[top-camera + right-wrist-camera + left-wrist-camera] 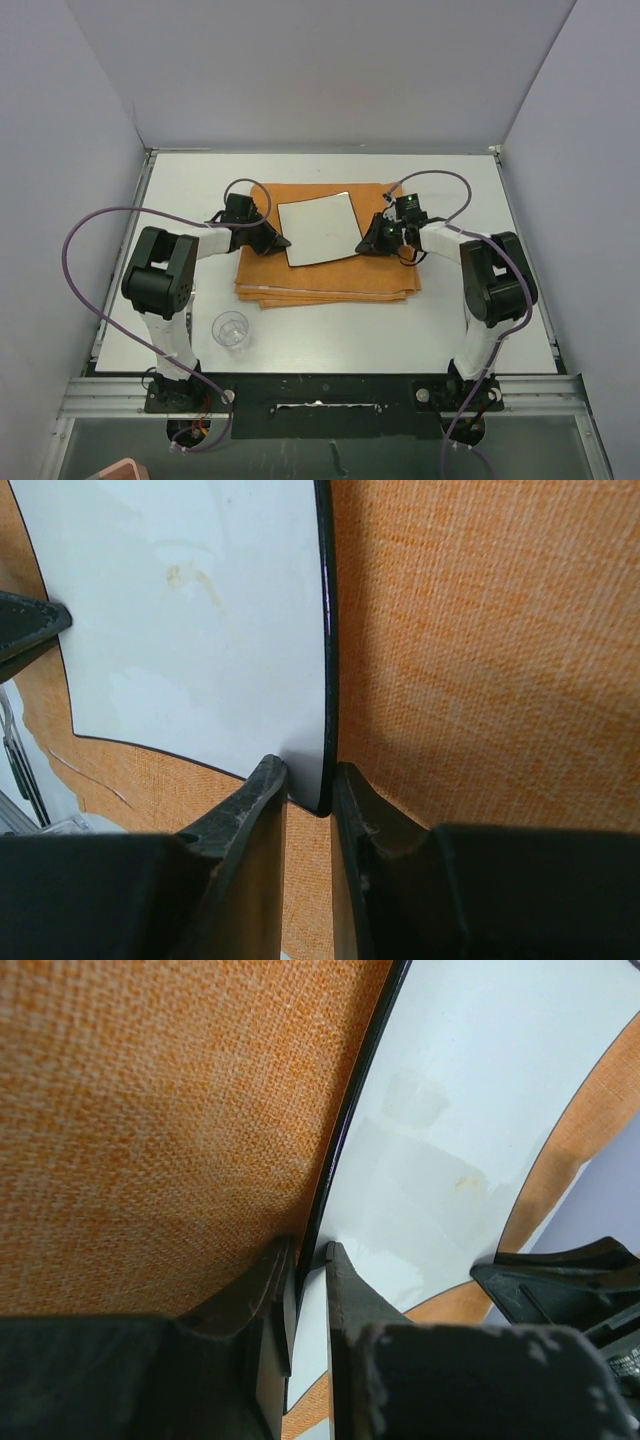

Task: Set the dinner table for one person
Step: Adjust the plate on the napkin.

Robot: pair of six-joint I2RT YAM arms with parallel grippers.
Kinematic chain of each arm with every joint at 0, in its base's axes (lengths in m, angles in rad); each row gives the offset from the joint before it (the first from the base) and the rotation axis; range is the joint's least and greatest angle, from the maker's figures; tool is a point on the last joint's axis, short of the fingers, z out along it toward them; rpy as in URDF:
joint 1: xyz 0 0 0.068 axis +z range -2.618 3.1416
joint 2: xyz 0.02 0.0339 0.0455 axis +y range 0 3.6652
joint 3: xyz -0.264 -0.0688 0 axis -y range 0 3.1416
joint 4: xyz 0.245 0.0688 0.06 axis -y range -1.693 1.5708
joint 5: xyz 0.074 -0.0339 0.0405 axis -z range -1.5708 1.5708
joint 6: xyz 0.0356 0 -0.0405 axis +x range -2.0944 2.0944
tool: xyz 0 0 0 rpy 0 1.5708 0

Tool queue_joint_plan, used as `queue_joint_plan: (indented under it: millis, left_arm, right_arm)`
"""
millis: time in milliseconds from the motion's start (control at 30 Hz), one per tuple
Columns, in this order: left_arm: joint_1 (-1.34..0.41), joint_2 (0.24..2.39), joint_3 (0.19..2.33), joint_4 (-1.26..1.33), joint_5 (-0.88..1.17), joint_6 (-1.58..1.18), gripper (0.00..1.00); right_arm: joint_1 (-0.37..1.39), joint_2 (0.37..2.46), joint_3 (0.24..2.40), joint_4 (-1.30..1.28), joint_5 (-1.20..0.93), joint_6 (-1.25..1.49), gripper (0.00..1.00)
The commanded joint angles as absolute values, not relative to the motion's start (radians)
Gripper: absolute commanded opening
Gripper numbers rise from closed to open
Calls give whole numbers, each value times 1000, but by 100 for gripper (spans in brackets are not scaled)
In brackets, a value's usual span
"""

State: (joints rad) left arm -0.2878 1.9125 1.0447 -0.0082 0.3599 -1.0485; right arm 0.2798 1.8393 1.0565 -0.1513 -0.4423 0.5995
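Toward 7 o'clock on the dinner table, nearest the arm bases, a clear glass stands upright. Past it, at the table's middle, lies a folded orange mat with a square white plate over its far half. The left gripper is clenched on the plate's 9 o'clock edge, the right gripper on its 3 o'clock edge.

The dinner table is a large rectangular top, off-white and flat, with a thin metal edging along its sides. It lies level and fills the middle of the top view. Its near edge meets a metal rail, and grey walls stand close at its left, far and right sides.
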Motion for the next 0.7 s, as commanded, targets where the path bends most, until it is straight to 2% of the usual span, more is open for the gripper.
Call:
queue_joint_plan:
  millis: [0,333,667]
  left_arm:
    - [-297,1891,1120,-31,386,-1012,2]
    - [-298,1875,1132,-65,390,-974,2]
    - [-298,1863,1123,-72,397,-964,2]
  right_arm:
    - [393,1744,1022,-116,-422,570,0]
    - [473,1649,939,-94,-362,627,0]
    - [513,1641,873,-48,-337,668,0]
